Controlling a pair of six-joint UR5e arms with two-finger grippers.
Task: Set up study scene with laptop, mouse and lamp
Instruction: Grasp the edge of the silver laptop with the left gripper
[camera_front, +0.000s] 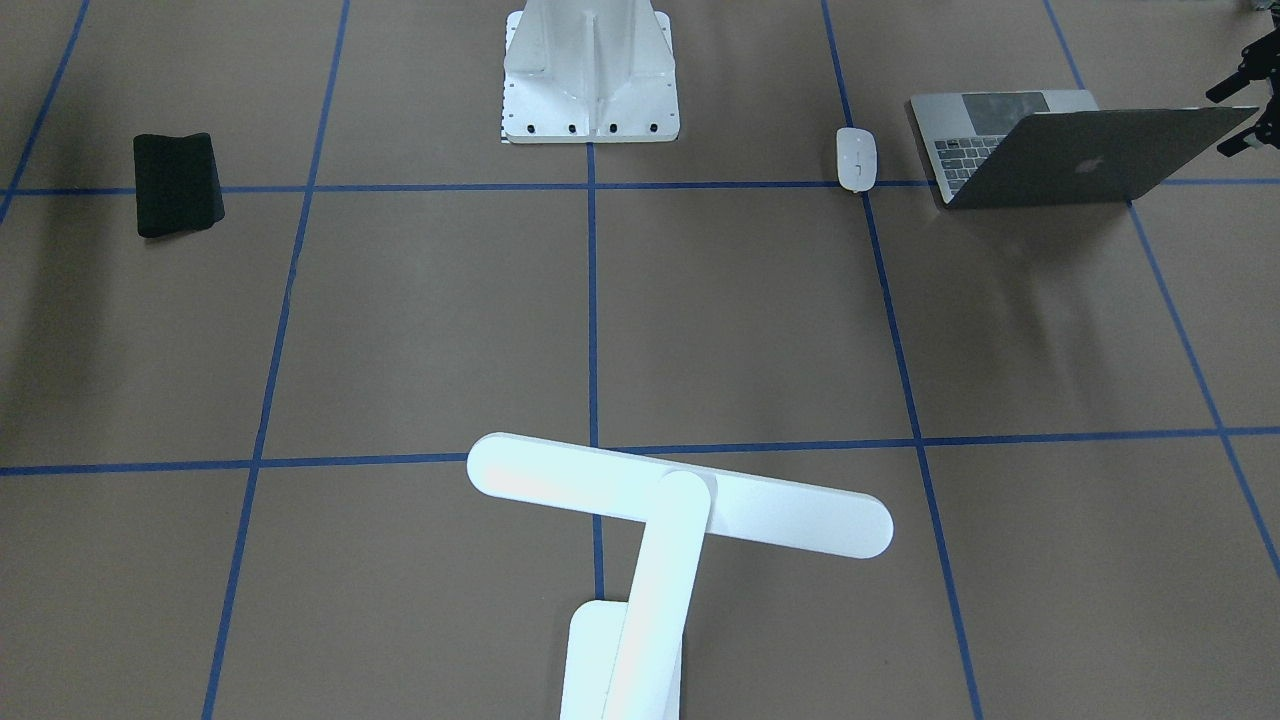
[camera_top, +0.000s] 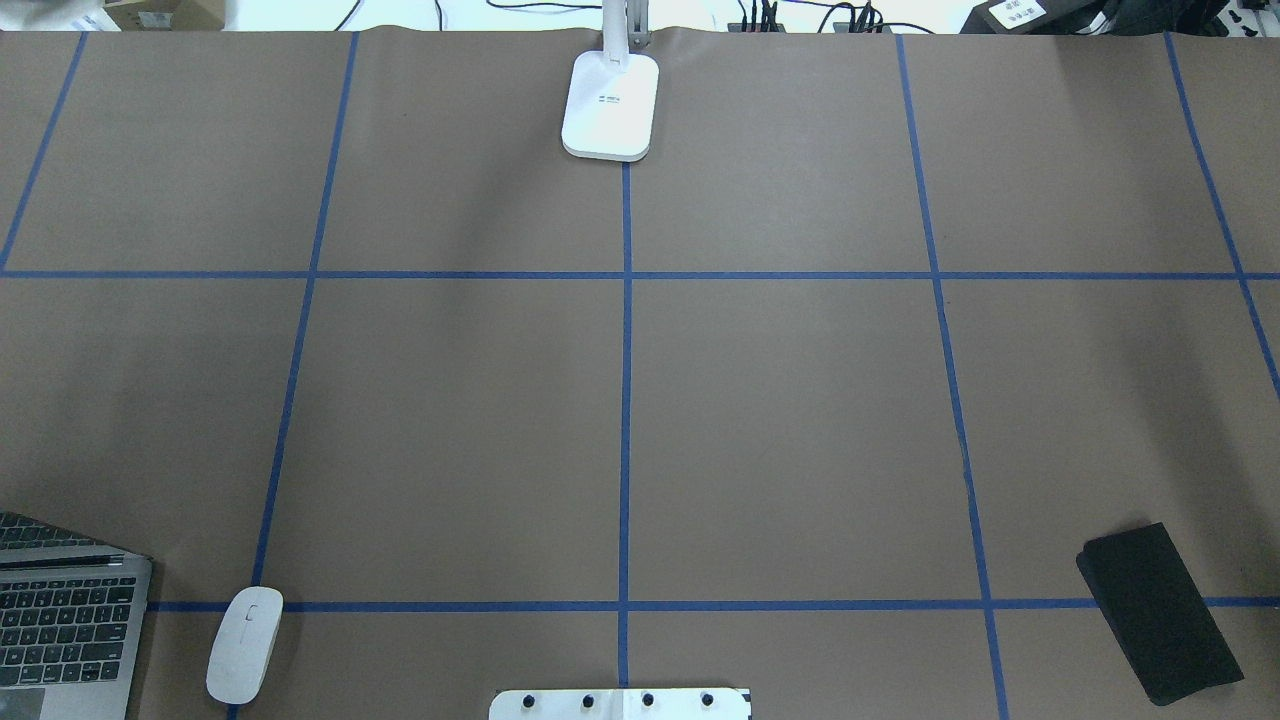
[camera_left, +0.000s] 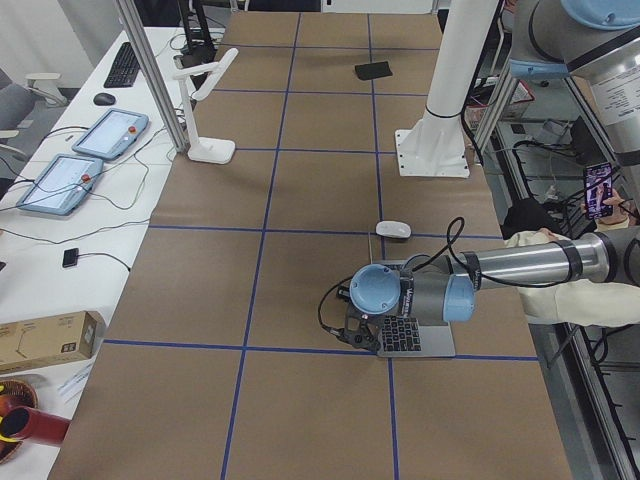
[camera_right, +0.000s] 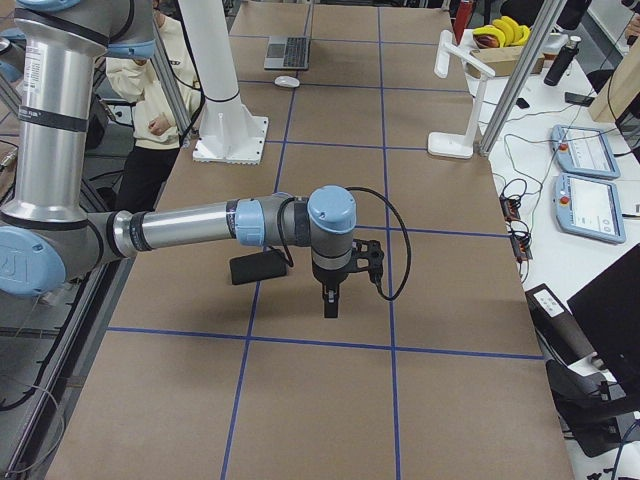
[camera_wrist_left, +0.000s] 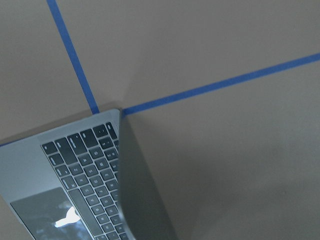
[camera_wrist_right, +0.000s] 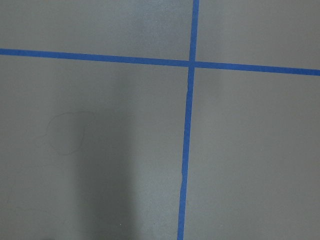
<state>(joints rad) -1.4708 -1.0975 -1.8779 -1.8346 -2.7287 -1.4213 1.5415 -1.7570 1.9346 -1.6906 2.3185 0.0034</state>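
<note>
The space-grey laptop stands with its lid part open, the apple logo facing the front camera; it also shows in the overhead view and the left wrist view. The white mouse lies beside it. The white lamp stands at the far table edge, its base on the middle tape line. My left gripper hovers at the laptop's lid edge; it is open. My right gripper points down above bare table beside the black pad; it is open.
A black pad lies near the robot's right side. The white ribbed pedestal stands at the robot's base. Blue tape lines grid the brown table. Operators, tablets and cables sit beyond the table edges in the side views.
</note>
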